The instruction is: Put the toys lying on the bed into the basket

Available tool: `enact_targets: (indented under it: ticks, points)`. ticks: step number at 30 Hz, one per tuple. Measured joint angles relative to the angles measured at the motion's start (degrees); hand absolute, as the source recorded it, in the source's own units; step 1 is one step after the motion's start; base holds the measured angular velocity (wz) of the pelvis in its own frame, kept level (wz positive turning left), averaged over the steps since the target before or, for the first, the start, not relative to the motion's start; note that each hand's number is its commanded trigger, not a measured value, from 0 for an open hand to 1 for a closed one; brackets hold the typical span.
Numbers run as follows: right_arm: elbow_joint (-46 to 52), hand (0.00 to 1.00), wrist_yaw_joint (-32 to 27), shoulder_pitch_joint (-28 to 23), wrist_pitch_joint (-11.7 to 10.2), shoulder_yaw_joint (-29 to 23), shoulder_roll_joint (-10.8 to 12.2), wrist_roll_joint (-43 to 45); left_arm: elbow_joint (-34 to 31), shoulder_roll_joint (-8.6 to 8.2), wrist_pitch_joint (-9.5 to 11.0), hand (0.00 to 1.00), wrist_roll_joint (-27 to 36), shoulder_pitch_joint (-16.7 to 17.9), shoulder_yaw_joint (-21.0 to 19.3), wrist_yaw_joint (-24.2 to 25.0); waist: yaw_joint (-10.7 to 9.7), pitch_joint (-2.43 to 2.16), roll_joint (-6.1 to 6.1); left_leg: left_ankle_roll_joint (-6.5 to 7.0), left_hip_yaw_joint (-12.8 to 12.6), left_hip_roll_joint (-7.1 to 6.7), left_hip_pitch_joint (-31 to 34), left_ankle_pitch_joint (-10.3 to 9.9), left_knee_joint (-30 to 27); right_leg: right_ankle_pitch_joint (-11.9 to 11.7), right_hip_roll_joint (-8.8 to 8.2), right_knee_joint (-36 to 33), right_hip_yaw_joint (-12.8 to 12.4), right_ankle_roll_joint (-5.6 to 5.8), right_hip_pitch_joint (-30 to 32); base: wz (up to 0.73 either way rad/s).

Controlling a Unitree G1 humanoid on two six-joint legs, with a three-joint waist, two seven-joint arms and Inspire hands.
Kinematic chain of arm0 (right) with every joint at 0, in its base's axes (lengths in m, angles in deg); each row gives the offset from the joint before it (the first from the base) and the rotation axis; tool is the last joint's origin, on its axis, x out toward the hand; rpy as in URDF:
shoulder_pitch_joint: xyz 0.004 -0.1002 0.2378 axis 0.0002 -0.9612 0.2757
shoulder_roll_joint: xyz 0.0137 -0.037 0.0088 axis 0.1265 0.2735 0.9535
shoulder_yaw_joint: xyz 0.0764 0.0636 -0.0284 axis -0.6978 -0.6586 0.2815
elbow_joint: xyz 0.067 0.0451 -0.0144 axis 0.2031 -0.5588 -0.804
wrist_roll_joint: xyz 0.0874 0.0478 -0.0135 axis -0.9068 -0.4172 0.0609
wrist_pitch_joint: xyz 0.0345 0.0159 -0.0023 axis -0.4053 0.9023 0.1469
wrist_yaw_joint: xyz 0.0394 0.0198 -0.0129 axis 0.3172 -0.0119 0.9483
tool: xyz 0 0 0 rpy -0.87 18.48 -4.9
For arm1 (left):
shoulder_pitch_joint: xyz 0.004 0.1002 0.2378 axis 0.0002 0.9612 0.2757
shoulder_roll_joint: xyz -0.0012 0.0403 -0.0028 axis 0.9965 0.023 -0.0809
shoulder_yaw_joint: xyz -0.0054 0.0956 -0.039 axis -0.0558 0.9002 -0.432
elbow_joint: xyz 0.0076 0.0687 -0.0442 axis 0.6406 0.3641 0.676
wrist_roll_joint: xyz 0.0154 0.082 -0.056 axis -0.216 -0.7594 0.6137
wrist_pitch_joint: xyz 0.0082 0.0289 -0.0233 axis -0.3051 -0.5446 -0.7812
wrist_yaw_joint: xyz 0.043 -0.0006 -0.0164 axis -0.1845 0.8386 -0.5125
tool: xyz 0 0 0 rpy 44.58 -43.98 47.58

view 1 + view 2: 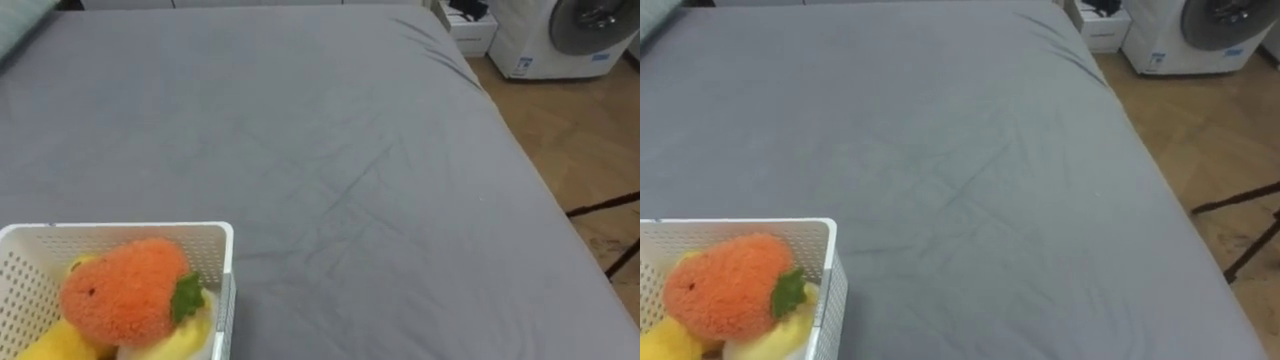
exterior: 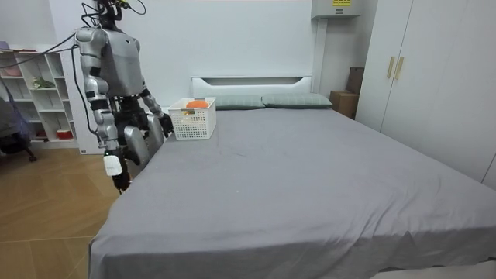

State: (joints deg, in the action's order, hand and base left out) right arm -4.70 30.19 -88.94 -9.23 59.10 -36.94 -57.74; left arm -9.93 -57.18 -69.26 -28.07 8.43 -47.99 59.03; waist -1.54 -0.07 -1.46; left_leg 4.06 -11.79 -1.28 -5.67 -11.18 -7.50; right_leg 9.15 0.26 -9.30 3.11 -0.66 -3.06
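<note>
One white basket (image 1: 215, 232) sits at the bed's (image 1: 350, 150) near edge, holding one orange plush toy (image 1: 125, 290) atop two yellow toys (image 1: 55, 345). The left hand (image 2: 165, 124) is beside the basket and the right hand (image 2: 120, 180) hangs; I cannot tell how either's fingers stand.

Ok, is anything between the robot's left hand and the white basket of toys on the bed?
Nothing visible. In the room view the left hand is right beside the white basket, which stands on the grey bed with plush toys inside.
</note>
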Motion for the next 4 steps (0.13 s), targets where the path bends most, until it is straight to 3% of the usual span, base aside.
enact_targets:
  ticks: [4]
  points:
    - [0.02,0.0,0.07,0.38,0.06,3.19,-0.69,1.26,-0.13,-0.15,-0.02,0.0,-0.01,0.06,1.86,-0.71,0.49,0.04,-0.11,0.0,0.71,-0.11,0.3,0.0,0.02,-0.01,-0.07,0.64,0.28,0.0,-0.3,0.07]
